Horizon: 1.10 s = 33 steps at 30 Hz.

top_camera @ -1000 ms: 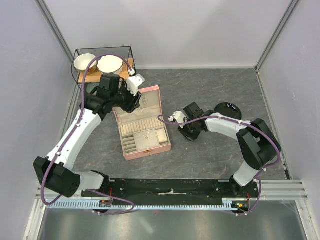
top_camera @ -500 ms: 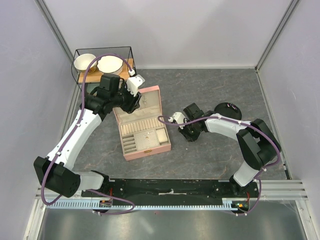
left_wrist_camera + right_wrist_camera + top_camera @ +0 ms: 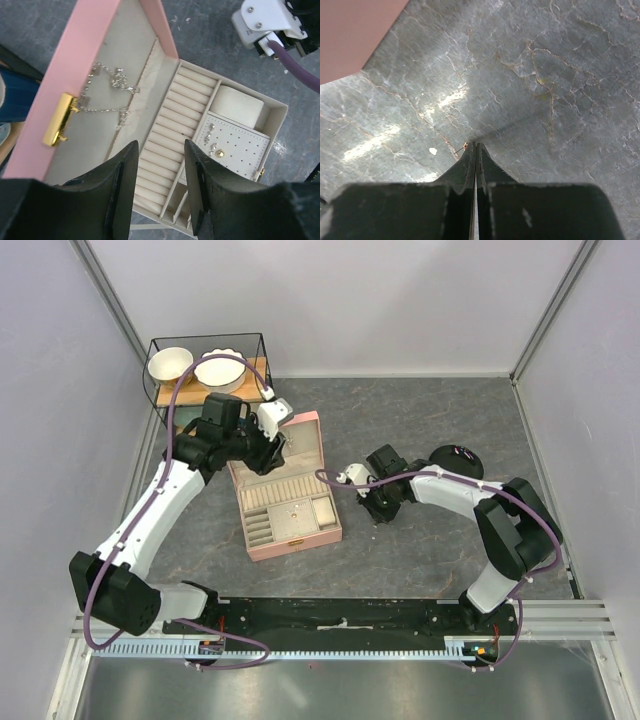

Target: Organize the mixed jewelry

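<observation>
The pink jewelry box (image 3: 297,546) lies open at centre left. A thin silvery chain (image 3: 112,82) rests inside its raised lid (image 3: 95,50), and tiny pale studs (image 3: 215,147) sit on the perforated pad. My left gripper (image 3: 160,150) hovers open over the ring rolls with nothing between its fingers; from above my left gripper (image 3: 268,445) is at the lid. My right gripper (image 3: 475,145) (image 3: 378,510) is shut, tips down on the grey table right of the box. A tiny gold stud (image 3: 466,146) with its pin lies against the left fingertip's outer side; I cannot tell if it is pinched.
A black round disc stand (image 3: 458,458) sits behind the right arm. A wire rack (image 3: 160,400) with two white bowls stands at the back left. A small white speck (image 3: 433,150) lies on the table left of the right fingertips.
The right jaws have closed on the table beside the box. The left gripper has shifted slightly down and toward the front over the lid, still open.
</observation>
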Available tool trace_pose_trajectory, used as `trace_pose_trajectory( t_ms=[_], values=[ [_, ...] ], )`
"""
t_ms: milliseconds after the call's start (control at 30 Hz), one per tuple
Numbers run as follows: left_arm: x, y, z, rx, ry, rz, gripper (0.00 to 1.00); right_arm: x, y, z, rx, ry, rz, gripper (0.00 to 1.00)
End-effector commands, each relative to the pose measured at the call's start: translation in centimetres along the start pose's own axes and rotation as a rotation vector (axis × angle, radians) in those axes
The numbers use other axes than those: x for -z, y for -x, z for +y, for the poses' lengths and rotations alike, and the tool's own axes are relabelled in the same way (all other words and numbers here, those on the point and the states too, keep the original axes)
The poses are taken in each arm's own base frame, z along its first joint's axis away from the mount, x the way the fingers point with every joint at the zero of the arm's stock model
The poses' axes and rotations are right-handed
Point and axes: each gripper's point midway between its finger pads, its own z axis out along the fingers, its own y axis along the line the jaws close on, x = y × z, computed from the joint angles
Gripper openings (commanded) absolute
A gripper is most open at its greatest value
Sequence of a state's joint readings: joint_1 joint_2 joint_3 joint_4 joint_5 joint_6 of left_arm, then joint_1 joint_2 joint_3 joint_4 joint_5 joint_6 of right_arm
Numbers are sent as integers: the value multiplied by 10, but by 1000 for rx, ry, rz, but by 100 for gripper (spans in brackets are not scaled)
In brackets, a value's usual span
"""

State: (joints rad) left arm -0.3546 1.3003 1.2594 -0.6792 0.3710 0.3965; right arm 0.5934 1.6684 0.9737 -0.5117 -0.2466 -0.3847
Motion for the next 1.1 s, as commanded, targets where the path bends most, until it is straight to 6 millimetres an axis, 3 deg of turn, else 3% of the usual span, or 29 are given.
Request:
trace_pose_trajectory(
  t_ms=[0,200,333,433,467,533,567,633,667,700,733,867,1067],
  values=[
    [2,11,-17,-53,-100,-72,49,19,27,7,-5,37,-64,0],
    [1,8,-19,-60,-112,-70,49,21,27,9,-8,43,-56,0],
    [2,12,-35,-69,-192,-116,48,37,47,11,-11,55,-100,0],
    [-1,17,-41,-60,-228,-156,48,61,76,11,-7,71,-173,0],
    [-2,19,-42,-59,-236,-167,48,76,97,12,-3,99,-233,0],
    [-4,26,-45,-61,-250,-215,48,92,111,16,-29,152,-279,0],
    [-5,29,-46,-63,-255,-235,48,110,129,16,-42,206,-348,0],
    [-6,40,-50,-77,-276,-299,48,126,143,17,-86,299,-406,0],
    [-7,42,-51,-82,-286,-316,47,142,154,4,-142,319,-458,0],
    [-8,44,-54,-79,-303,-331,47,152,161,9,-163,423,-496,0],
    [-10,48,-54,-88,-304,-348,47,161,163,-1,-195,444,-526,0],
    [-18,71,-49,-148,-280,-433,46,191,182,-5,-208,523,-607,0],
    [-35,101,-53,-196,-216,-533,45,214,204,-3,-252,658,-699,0]
  ],
)
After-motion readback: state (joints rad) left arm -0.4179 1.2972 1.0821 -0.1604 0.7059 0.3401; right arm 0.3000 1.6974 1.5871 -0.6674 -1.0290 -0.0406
